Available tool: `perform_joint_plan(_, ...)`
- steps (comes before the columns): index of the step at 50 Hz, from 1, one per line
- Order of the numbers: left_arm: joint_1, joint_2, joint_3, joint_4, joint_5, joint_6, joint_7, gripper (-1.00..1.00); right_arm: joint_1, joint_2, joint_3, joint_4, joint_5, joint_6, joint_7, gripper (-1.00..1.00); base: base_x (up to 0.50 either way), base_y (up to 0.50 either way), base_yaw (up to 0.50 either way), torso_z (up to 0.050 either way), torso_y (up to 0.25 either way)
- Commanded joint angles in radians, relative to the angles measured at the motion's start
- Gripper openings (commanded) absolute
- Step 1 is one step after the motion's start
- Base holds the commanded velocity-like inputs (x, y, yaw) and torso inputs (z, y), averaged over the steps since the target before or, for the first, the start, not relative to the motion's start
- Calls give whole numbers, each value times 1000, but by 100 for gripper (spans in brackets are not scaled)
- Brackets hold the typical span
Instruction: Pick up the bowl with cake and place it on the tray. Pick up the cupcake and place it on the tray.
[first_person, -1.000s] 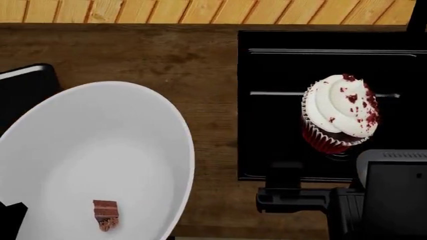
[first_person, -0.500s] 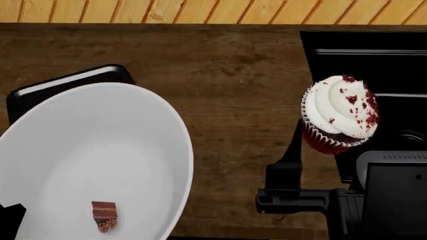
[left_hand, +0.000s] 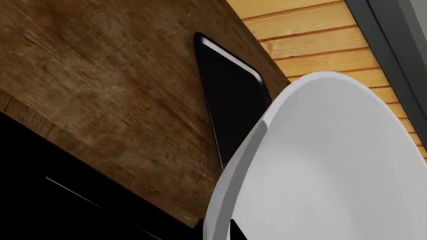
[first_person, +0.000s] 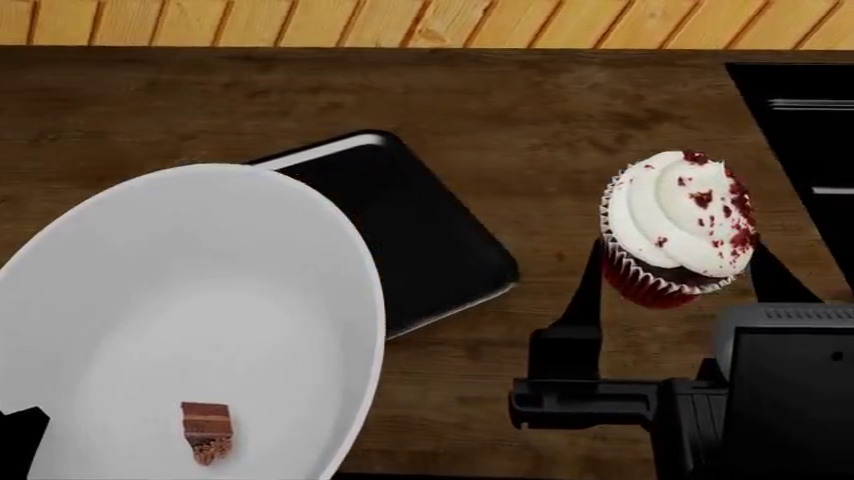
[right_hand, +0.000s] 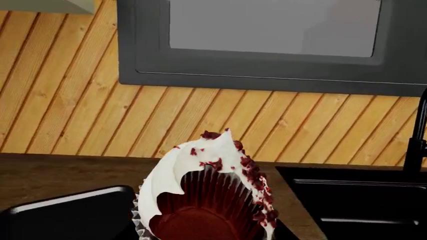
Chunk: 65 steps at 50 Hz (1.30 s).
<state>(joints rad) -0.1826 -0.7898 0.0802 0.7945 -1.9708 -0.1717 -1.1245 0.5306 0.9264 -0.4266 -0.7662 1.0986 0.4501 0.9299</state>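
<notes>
Bowl (first_person: 160, 300) with cake (first_person: 207, 432) and cupcake (first_person: 678, 228) ride aloft, neither yet on the tray (first_person: 414, 235); the left gripper holds the bowl, the right the cupcake.

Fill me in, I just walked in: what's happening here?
A two-armed robot is carrying dessert toward a black tray on the wooden counter. Its left arm holds up a big white bowl with a small cake slice inside; its right gripper holds a cupcake. Neither is on the tray yet.

Simulated kitchen, dark wood countertop (first_person: 534, 130), black sink (right_hand: 360, 205), slanted wood-plank wall (right_hand: 60, 100), grey-framed window (right_hand: 273, 40)
</notes>
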Motion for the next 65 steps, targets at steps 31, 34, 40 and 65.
perform_joint_plan(31,-35,-7,-4,-6,-7,7,-26,-100,9,-1,10,-14,-27,15,-20,-100,-1,387,0,0,1)
perform_joint_plan(34,-40,-13,-7,-6,-8,5,-27,-100,12,1,12,-19,-28,14,-21,-100,0,0,0,0,3)
perform_joint_plan(40,-51,-13,-4,-7,-8,2,-28,-100,15,1,19,-18,-13,10,-21,-100,30,0,0,0,0)
perform_joint_plan(65,-131,-15,28,-18,-25,-20,-45,-100,15,8,17,-29,-13,18,-14,-100,467,2,0,0,2)
